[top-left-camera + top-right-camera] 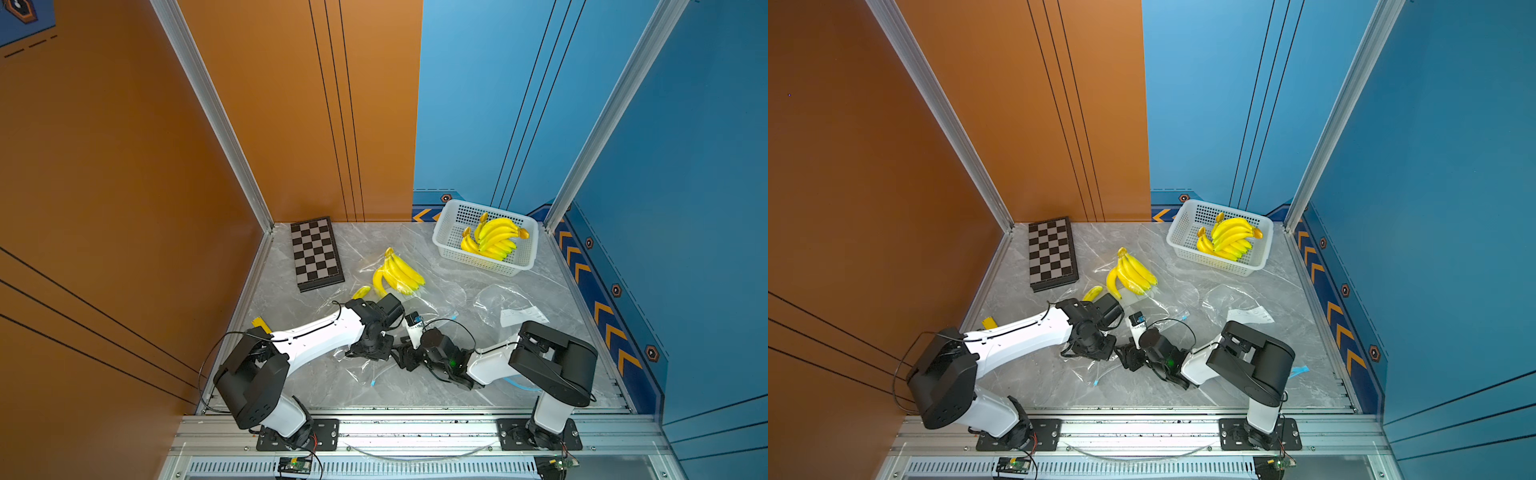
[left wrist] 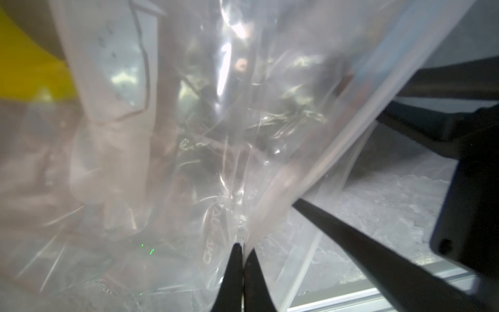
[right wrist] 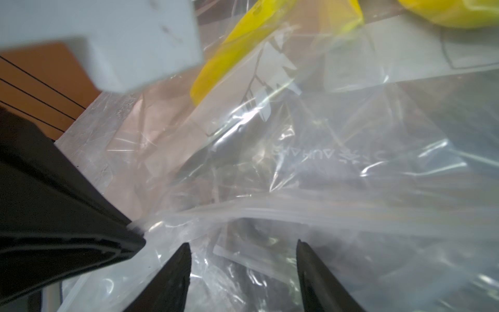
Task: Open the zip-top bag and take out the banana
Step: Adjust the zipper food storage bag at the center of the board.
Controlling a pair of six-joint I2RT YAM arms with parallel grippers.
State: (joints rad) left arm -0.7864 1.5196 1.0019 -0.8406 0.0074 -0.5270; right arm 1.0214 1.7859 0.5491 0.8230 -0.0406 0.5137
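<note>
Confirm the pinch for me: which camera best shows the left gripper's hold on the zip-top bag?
The left wrist view: the left gripper is shut on the zip-top bag film. Both top views hide the pinch under the wrist; the right wrist view seems to catch it only side-on.

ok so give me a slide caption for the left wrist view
Left wrist view: left tool closed on a fold of the clear zip-top bag, grey marble tabletop behind.
</note>
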